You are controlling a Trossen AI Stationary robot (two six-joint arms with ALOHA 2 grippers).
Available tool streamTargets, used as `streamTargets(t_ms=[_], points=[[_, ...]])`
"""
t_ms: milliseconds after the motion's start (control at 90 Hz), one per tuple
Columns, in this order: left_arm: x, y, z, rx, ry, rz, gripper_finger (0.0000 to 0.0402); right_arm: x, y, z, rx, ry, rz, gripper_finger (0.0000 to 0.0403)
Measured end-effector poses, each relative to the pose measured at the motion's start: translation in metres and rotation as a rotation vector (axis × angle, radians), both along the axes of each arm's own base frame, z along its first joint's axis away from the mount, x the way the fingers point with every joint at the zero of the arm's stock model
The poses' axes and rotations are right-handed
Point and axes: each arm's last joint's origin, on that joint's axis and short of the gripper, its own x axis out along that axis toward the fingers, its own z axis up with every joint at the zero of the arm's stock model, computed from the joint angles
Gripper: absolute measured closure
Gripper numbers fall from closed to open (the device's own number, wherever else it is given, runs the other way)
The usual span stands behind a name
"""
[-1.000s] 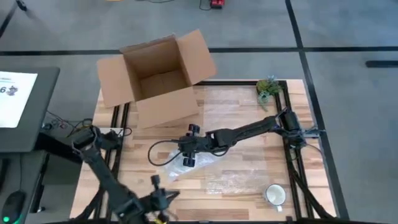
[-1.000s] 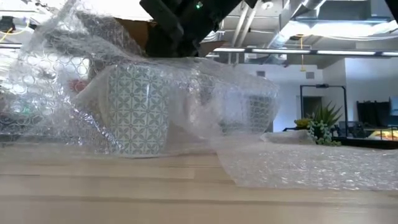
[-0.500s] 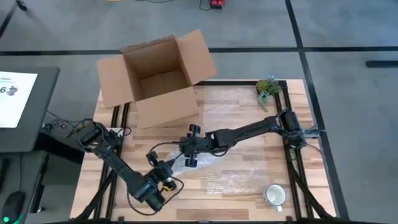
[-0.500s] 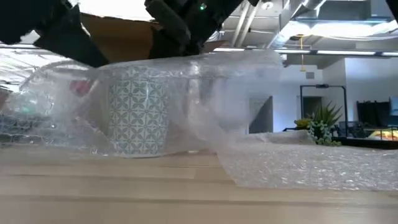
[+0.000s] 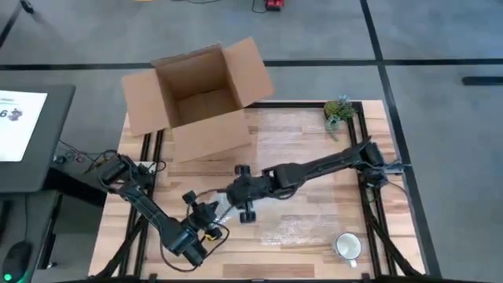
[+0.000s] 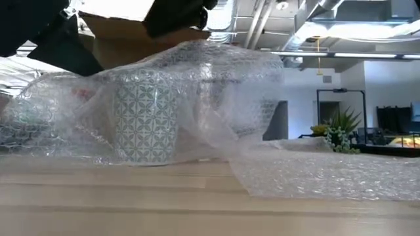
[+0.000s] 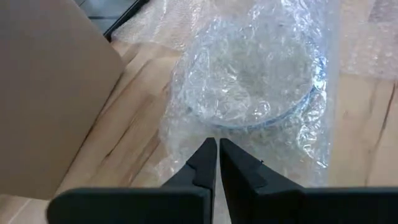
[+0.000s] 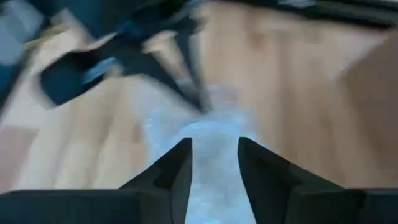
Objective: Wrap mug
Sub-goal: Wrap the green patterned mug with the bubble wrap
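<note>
Because the mug (image 6: 146, 121) is ceramic and breakable under loose, slippery bubble wrap (image 7: 261, 81), grip the wrap's edge, not the cup. It stands mid-bench (image 5: 314, 208). The left tool (image 7: 217, 149) is pinched closed, apparently on the wrap's edge; the right tool (image 8: 214, 155) hovers open above.

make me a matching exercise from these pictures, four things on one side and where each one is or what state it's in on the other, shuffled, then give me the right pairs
Things:
1. patterned mug
2. cardboard box
3. small plant
4. plain mug

Places or states:
A. stands bare near the table's front right corner
B. sits at the back right corner of the table
C. covered in bubble wrap, between the two grippers
D. open, flaps up, at the back left of the table

Pairs: 1-C, 2-D, 3-B, 4-A
</note>
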Motion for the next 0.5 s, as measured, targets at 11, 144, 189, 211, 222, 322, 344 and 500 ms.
streamTargets(t_ms=[11,144,189,211,222,322,344,500], points=[[0.000,0.000,0.000,0.000,0.000,0.000,0.0400,0.001,0.000,-0.001,0.003,0.001,0.000,0.0297],[0.000,0.000,0.000,0.005,-0.006,-0.001,0.0400,0.014,-0.011,-0.033,0.001,0.070,-0.032,0.0322],[0.000,-0.001,0.002,0.008,-0.004,-0.003,0.0400,0.018,-0.015,-0.046,0.012,0.103,-0.037,0.0331],[0.000,-0.001,0.004,0.011,-0.002,-0.004,0.0400,0.020,-0.017,-0.052,0.020,0.117,-0.035,0.0335],[0.000,-0.002,0.005,0.013,0.000,-0.004,0.0400,0.021,-0.018,-0.054,0.025,0.122,-0.034,0.0338],[0.002,-0.007,0.022,0.033,0.006,-0.019,0.0400,0.027,-0.025,-0.070,0.057,0.154,-0.026,0.0358],[0.002,-0.009,0.027,0.037,0.006,-0.026,0.0400,0.028,-0.026,-0.073,0.068,0.161,-0.021,0.0363],[0.001,-0.026,0.065,0.061,-0.012,-0.085,0.0400,0.034,-0.035,-0.095,0.143,0.222,0.003,0.0398]])
